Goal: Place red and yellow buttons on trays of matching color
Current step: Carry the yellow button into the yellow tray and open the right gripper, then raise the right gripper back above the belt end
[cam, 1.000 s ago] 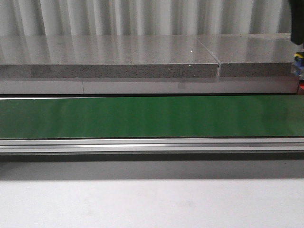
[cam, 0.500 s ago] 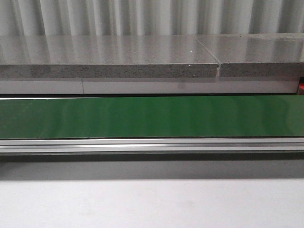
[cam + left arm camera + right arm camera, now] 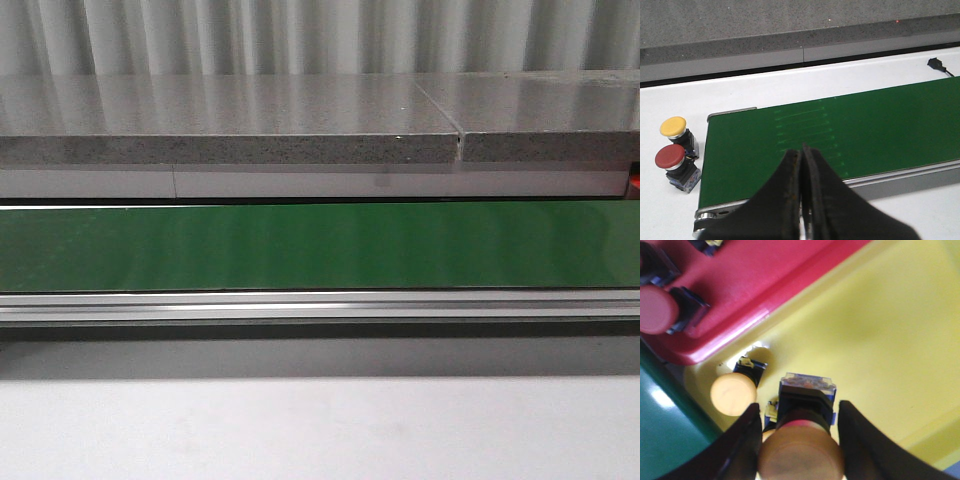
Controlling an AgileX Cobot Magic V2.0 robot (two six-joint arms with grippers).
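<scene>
A yellow button (image 3: 802,440) is gripped between the fingers of the right hand (image 3: 800,432) directly above the yellow tray (image 3: 880,330), where another yellow button (image 3: 735,390) already lies; a red button (image 3: 657,310) is seen on the red tray (image 3: 750,285) beside it. The held button should be lowered until seated, clear of its neighbour, before release. The left hand (image 3: 801,155) is closed and empty over the green belt (image 3: 865,130); one yellow button (image 3: 674,127) and one red button (image 3: 671,157) wait on the table (image 3: 890,70) just beside the belt's end.
</scene>
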